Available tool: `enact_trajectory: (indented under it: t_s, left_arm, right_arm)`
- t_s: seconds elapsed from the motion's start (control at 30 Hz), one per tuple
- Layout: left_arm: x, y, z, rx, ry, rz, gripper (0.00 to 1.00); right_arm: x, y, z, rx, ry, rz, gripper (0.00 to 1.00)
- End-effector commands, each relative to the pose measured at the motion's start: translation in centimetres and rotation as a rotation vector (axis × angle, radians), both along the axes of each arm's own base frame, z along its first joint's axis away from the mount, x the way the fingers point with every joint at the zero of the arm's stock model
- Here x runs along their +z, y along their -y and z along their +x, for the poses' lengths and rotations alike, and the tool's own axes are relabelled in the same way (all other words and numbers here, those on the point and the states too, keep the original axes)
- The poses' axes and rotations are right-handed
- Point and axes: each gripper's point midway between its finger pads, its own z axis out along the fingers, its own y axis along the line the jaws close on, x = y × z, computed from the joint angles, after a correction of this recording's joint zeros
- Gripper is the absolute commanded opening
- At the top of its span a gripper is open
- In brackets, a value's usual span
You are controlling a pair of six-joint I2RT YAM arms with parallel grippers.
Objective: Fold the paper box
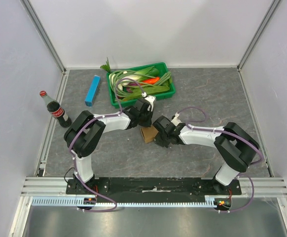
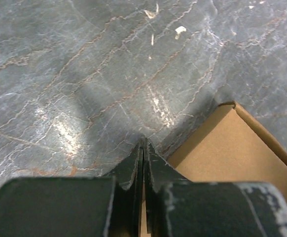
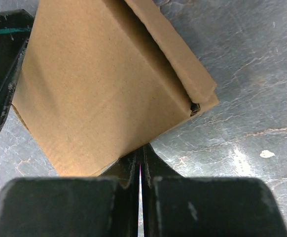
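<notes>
The paper box (image 1: 148,134) is a brown cardboard piece on the grey table, lying between my two grippers. In the left wrist view it (image 2: 232,153) lies right of my left gripper (image 2: 143,143) and runs under the right finger. That gripper's fingertips meet over the table, and a brown sliver shows through the slit lower down. In the right wrist view the box (image 3: 104,84) fills the upper left, with a folded flap at its right edge. My right gripper (image 3: 142,150) is shut, its tips at the box's near edge. The left gripper (image 3: 3,74) stands against the box's back side.
A green tray (image 1: 173,90) of vegetables stands at the back, just behind the left gripper (image 1: 145,122). A slim blue box (image 1: 92,90) lies to the tray's left. A cola bottle (image 1: 57,111) stands near the left wall. The right gripper (image 1: 159,134) is right of the box.
</notes>
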Motion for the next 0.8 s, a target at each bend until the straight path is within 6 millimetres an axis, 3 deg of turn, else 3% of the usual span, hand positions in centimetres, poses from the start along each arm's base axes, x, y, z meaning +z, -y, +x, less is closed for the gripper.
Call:
enact_trajectory:
  t_s: [0.0,0.17,0.23,0.33,0.37,0.43,0.57,0.77]
  left_arm:
    - [-1.4,2.4,-9.3,-0.25,-0.286,-0.145,0.06]
    - [-1.0,3.1,-11.4,-0.28,-0.356,-0.224,0.06]
    - [-1.2,2.7,-11.9,-0.27,-0.358,-0.216,0.06]
    - [-1.0,1.7,-10.1,-0.191,-0.284,-0.156,0.06]
    - [-1.0,1.1,-9.7,-0.172,-0.271,-0.122,0.07]
    - [-0.1,0.8,-7.4,-0.12,-0.196,-0.091,0.1]
    - [1.9,1.2,-4.9,-0.081,-0.129,-0.09,0.16]
    - [3.6,1.5,-3.0,-0.068,-0.082,-0.09,0.22]
  right_arm:
    - [-0.1,-0.2,4.8,-0.081,0.138,0.011,0.0]
    - [-0.3,0.0,7.0,-0.07,0.192,0.071,0.0]
    - [-0.5,0.1,6.8,-0.025,0.18,0.067,0.0]
    - [-0.5,1.6,4.8,0.012,0.128,0.009,0.0]
    - [-1.3,2.7,3.3,0.033,0.087,-0.024,0.0]
    - [-0.8,3.8,1.9,0.051,0.07,-0.039,0.0]
    - [-2.0,6.4,-1.9,0.142,-0.001,-0.096,0.03]
    - [-2.3,9.8,-4.1,0.222,-0.016,-0.157,0.1]
